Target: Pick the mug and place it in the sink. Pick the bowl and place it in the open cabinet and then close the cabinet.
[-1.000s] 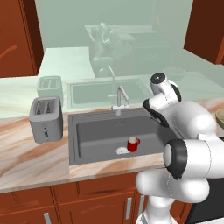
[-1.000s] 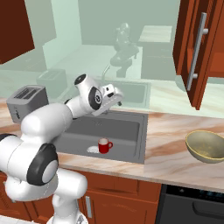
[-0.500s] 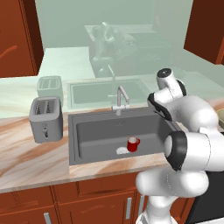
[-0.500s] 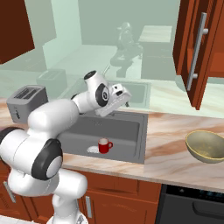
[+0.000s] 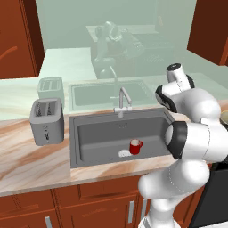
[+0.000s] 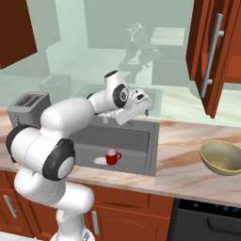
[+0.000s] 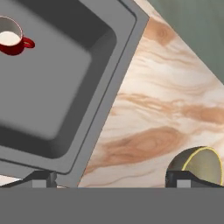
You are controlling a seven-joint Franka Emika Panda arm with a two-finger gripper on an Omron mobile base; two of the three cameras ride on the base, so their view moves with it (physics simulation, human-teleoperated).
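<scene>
Tool, right base view: tool (image 6: 145, 106) hangs at frame centre over the sink's (image 6: 141, 162) right rim, jaws spread wide, empty.
Mug, right base view: mug (image 6: 112, 156) stands upright on the basin floor, lower centre; that part looks done.
Bowl, right base view: bowl (image 6: 222, 157) rests on the counter (image 6: 183, 141) at right edge, below the open cabinet (image 6: 209, 52).
Left base view: mug (image 5: 135, 146) beside the drain, centre; toaster (image 5: 46, 121) at left.
Hand view: bowl (image 7: 202, 166) at lower right, fingertips (image 7: 177, 178) along the bottom.
Handling, judged: rigid, smooth, probably light and slippery; too wide to span, so pinch the thin rim wall.
</scene>
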